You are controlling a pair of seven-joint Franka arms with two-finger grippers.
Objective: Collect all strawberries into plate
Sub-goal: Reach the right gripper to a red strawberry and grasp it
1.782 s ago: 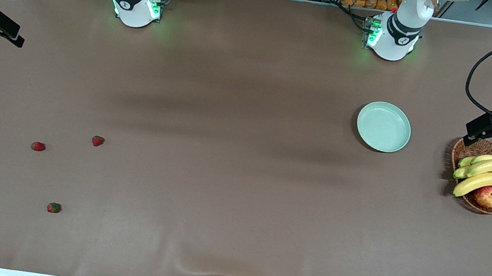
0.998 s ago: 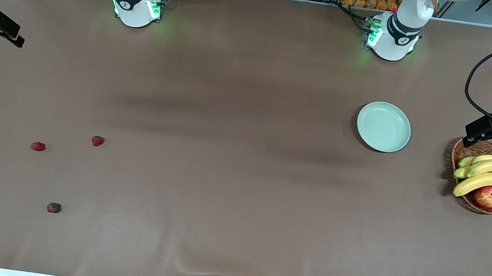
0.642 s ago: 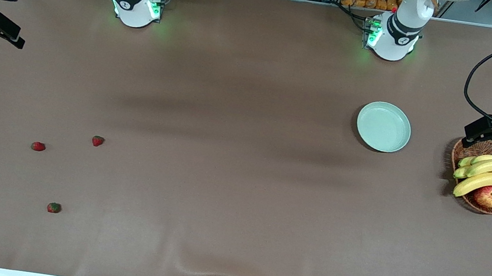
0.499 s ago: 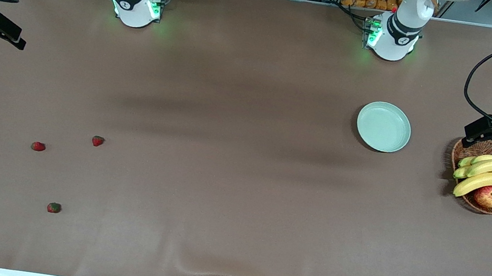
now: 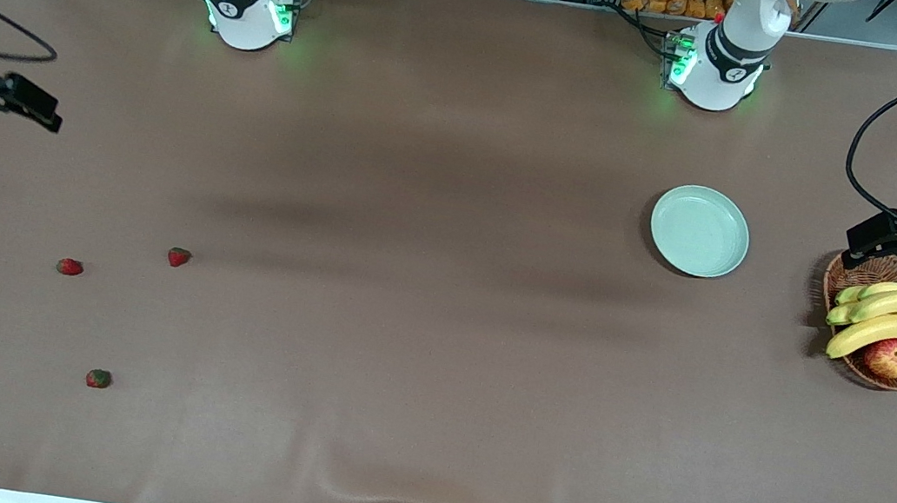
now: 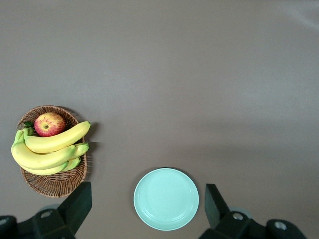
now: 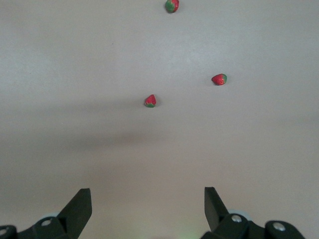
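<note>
Three strawberries lie apart on the brown table toward the right arm's end: one (image 5: 178, 257) (image 7: 150, 101), another (image 5: 70, 267) (image 7: 219, 79), and the third (image 5: 98, 379) (image 7: 171, 5) nearest the front camera. The pale mint-green plate (image 5: 699, 231) (image 6: 166, 199) sits bare toward the left arm's end. My right gripper (image 5: 29, 112) (image 7: 148, 191) hangs open and holds nothing, high over bare table at the right arm's end. My left gripper (image 5: 896, 249) (image 6: 148, 186) hangs open and holds nothing, high over the table by the basket's rim.
A brown wicker basket (image 5: 858, 274) (image 6: 55, 185) with bananas (image 5: 887, 317) and a red-yellow apple (image 5: 890, 357) stands beside the plate at the left arm's end. Both arm bases stand along the table's edge farthest from the front camera.
My right gripper has swung inward over the table and toward the front camera's side. The left gripper has barely shifted. Strawberries, plate and basket lie as before.
</note>
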